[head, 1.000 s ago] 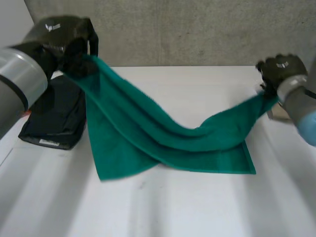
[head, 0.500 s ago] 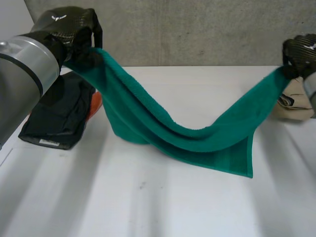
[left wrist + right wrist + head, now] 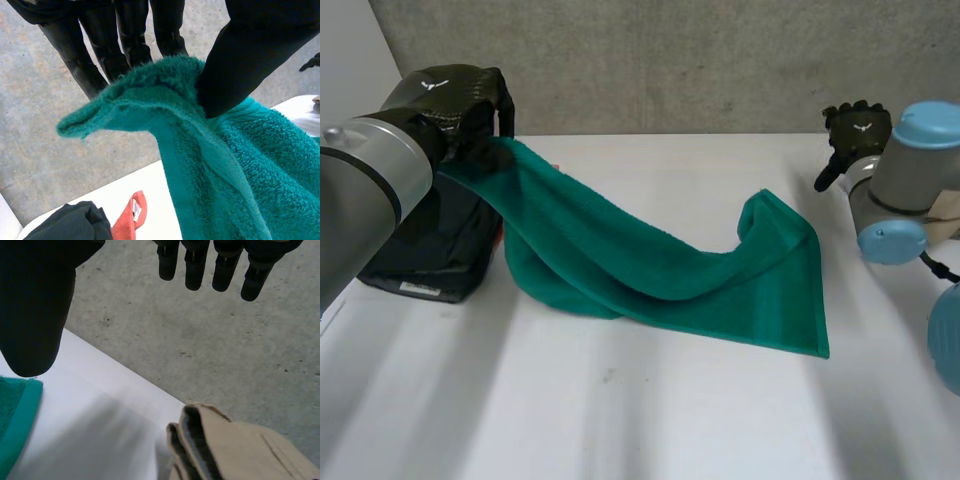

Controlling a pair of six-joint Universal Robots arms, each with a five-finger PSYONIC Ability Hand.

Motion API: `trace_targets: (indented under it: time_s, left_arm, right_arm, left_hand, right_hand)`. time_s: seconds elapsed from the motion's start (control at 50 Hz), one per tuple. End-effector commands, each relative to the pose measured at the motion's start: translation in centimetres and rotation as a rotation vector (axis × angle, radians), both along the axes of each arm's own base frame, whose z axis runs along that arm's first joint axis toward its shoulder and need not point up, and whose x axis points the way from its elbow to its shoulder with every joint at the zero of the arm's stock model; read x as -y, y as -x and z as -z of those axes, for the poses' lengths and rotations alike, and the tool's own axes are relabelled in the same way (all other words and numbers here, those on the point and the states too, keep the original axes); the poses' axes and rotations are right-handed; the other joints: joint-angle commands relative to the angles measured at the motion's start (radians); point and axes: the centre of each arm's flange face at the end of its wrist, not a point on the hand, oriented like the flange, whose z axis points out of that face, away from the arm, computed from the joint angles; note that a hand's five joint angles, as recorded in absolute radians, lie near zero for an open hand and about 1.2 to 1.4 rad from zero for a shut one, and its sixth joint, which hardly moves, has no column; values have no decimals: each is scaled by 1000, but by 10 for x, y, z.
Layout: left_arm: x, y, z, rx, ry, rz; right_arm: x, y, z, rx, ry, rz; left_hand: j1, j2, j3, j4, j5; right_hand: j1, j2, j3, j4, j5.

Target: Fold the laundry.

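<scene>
The left hand is raised at about ten o'clock over the white table. Its fingers and thumb pinch one corner of the green towel. From that corner the towel slopes down towards the middle of the table, where its lower part lies bunched. Its other end rests on the table at about three o'clock of the middle, with one corner turned up in a small fold.

The right hand is at two o'clock, apart from the towel. Its fingers are straight and set away from the thumb, holding nothing.

A folded black garment lies at nine o'clock, below the left hand, with a red item just beside it. A folded beige cloth lies near the right hand, at the table's three o'clock side.
</scene>
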Motion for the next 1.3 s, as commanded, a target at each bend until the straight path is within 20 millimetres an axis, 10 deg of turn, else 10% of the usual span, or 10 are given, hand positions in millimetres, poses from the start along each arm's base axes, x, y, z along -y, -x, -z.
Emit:
trace_targets:
  time_s: [0.02, 0.16, 0.5, 0.78, 1.3]
  left_arm:
    - [5, -2, -6, -13, 20, -9]
    - [7, -2, -16, -30, 49, -9]
    - [-11, 17, -50, -143, 118, 56]
    - [-14, 20, -47, -139, 111, 65]
    - [-13, 18, -44, -132, 104, 60]
  right_arm:
    - [-19, 12, -54, 29, 57, 5]
    - [-73, 32, -91, -47, 1, 7]
    - [-229, 26, 23, -83, -603, -325]
    - [-240, -6, 60, -91, -366, -340]
    - [-202, -14, 77, -164, -261, -266]
  left_hand:
    - [230, 198, 206, 194, 232]
    - [230, 198, 206, 194, 232]
    - [230, 198, 206, 194, 232]
    - [230, 198, 206, 194, 232]
    - [230, 198, 206, 194, 232]
  right_hand:
    - [-50, -41, -30, -42, -49]
    - [-1, 8, 19, 8, 1]
    - [358, 368, 378, 367, 360]
    - [287, 297, 307, 296, 289]
    - [369, 379, 389, 378, 371]
